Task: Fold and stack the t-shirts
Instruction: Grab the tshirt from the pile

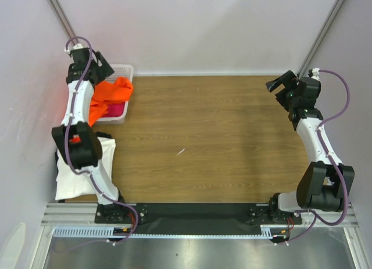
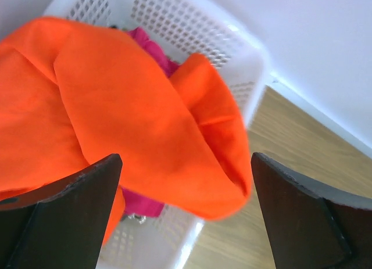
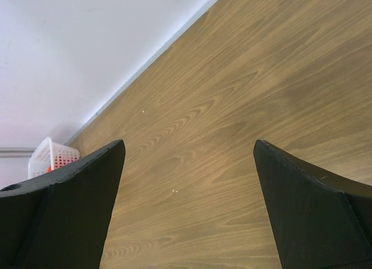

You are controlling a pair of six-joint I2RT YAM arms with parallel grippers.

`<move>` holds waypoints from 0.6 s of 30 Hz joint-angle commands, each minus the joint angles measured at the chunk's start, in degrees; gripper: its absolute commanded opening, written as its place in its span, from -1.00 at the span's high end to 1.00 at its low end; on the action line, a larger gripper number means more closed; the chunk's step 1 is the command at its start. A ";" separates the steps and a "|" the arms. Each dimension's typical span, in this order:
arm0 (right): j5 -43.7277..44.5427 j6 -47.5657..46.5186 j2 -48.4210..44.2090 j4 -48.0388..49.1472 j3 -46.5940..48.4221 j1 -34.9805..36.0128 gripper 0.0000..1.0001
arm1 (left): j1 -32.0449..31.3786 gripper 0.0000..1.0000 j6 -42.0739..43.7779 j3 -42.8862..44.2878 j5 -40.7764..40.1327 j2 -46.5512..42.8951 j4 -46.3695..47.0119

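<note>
The bright orange t-shirt [image 1: 110,96] lies heaped over the white lattice basket [image 1: 123,70] at the table's far left, spilling over its rim. It fills the left wrist view [image 2: 122,112]. A magenta-pink t-shirt [image 1: 118,110] lies under it in the basket, and shows in the left wrist view [image 2: 152,50]. My left gripper [image 1: 100,64] hovers just above the orange shirt, open and empty [image 2: 186,211]. A white t-shirt [image 1: 81,170] lies folded at the near left over a dark one [image 1: 103,135]. My right gripper [image 1: 281,82] is open and empty above the far right of the table [image 3: 189,193].
The basket [image 2: 244,65] stands in the far left corner against the white walls. The brown wooden table [image 1: 209,135] spreads between the arms. The left arm's elbow [image 1: 75,144] hangs over the folded shirts. Metal frame posts [image 1: 58,13] rise at both back corners.
</note>
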 commanded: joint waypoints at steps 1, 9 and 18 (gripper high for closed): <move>1.72 -0.31 -3.41 -0.65 -0.13 0.28 -1.00 | 1.36 -1.00 -3.87 5.65 -1.89 6.01 -4.90; 4.44 -0.31 -6.48 -2.93 -1.37 0.28 -1.00 | 3.91 -1.00 -5.71 7.33 -8.06 13.40 -7.37; 5.59 1.62 -9.21 -3.55 -3.04 0.36 -1.00 | 5.23 -0.08 -4.49 2.06 -6.74 13.32 0.53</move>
